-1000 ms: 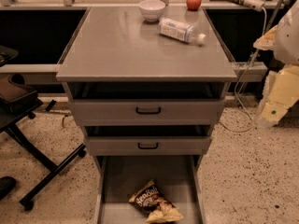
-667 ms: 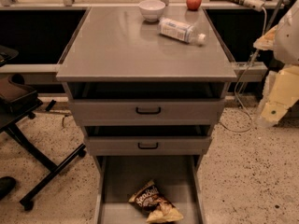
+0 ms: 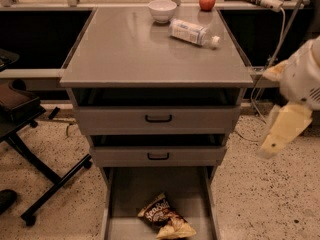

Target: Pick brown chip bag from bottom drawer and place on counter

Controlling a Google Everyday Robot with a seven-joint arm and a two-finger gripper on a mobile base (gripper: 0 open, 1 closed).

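The brown chip bag [image 3: 163, 217] lies crumpled on the floor of the open bottom drawer [image 3: 125, 199], near its front, with its pale yellow end toward me. The grey counter [image 3: 130, 49] tops the cabinet above the two shallower black-handled drawers. My gripper [image 3: 281, 131] hangs at the right side of the cabinet, at about the height of the upper drawers. It is well above and to the right of the bag and holds nothing that I can see.
On the counter's far end stand a white bowl [image 3: 162, 10] and a lying clear plastic bottle [image 3: 192, 33]. A red apple [image 3: 207, 1] sits behind them. A black stand with legs [image 3: 30, 134] is on the floor at the left. Cables hang at the right.
My arm and gripper have moved down and a little left, closer to the cabinet's right side. The bag, drawers and counter items have not moved.
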